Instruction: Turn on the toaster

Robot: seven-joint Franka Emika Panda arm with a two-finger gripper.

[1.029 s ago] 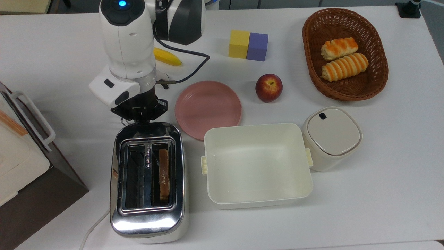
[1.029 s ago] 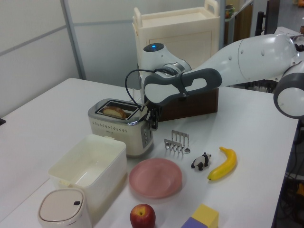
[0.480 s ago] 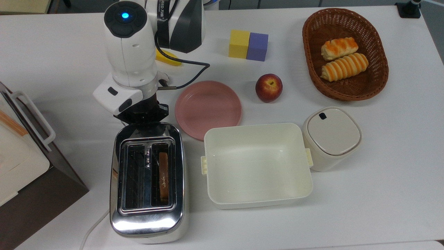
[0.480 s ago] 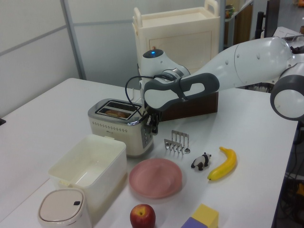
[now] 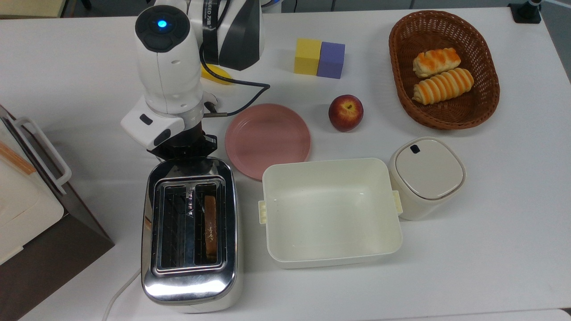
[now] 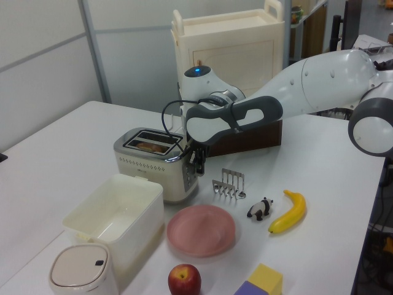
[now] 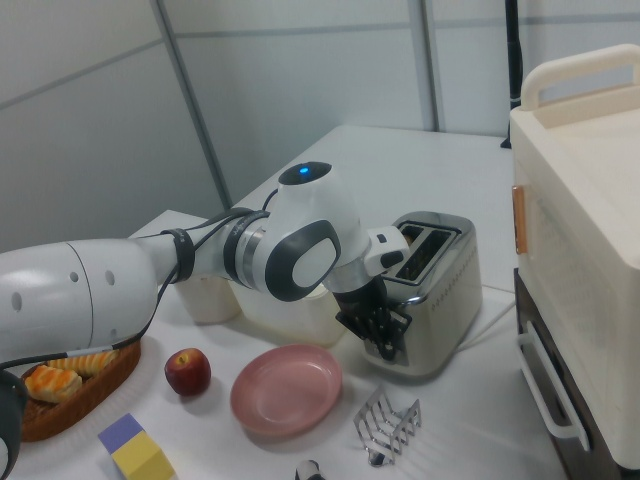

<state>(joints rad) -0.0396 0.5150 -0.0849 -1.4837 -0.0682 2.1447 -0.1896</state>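
Since a second ago the arm has sunk lower at the toaster's (image 5: 189, 232) end face, and the slice of bread (image 5: 210, 225) now sits deeper in its slot. The gripper (image 6: 198, 165) presses against that end face, at the lever side; its fingers are together. The toaster stands on the tabletop (image 5: 468, 249) between the boxy white-and-brown appliance (image 5: 26, 214) and the cream tub (image 5: 330, 211), with the pink plate (image 5: 266, 139) near its corner.
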